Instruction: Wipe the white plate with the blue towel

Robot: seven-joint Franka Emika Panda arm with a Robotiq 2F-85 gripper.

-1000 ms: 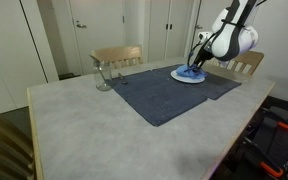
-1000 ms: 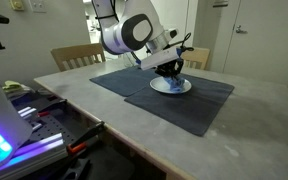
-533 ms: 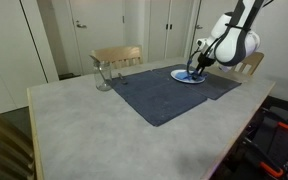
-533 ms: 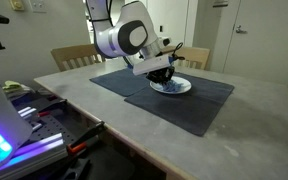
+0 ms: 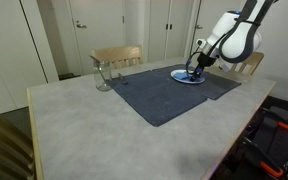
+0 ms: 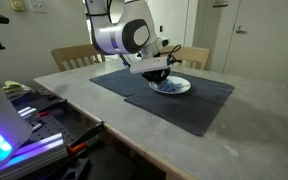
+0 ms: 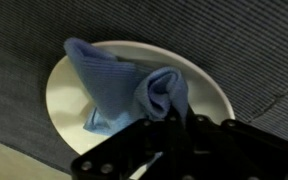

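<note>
Here: gripper down on the white plate, jaws drawn narrow and pinching a bunched fold of the blue towel.
- Wrist view: the towel fans out from the pinch across the middle of the plate. One corner reaches the plate's far rim, another its near-left edge. Bare white shows to the left and right of the cloth.
- The plate sits on a dark ribbed mat. A strip of pale table shows at the near-left corner of that view.

Both exterior views: the arm reaches in from above, gripper tilted onto the plate, towel under the fingers.
- Two dark mats overlap on the grey table. The plate rests on the far one, near where it meets the larger near mat.
- In an exterior view, plate and gripper are toward the table's far side.
- A clear glass stands on bare table just beside the mat's far-left corner, well apart from the plate.
- A wooden chair is at the far edge behind the glass.
</note>
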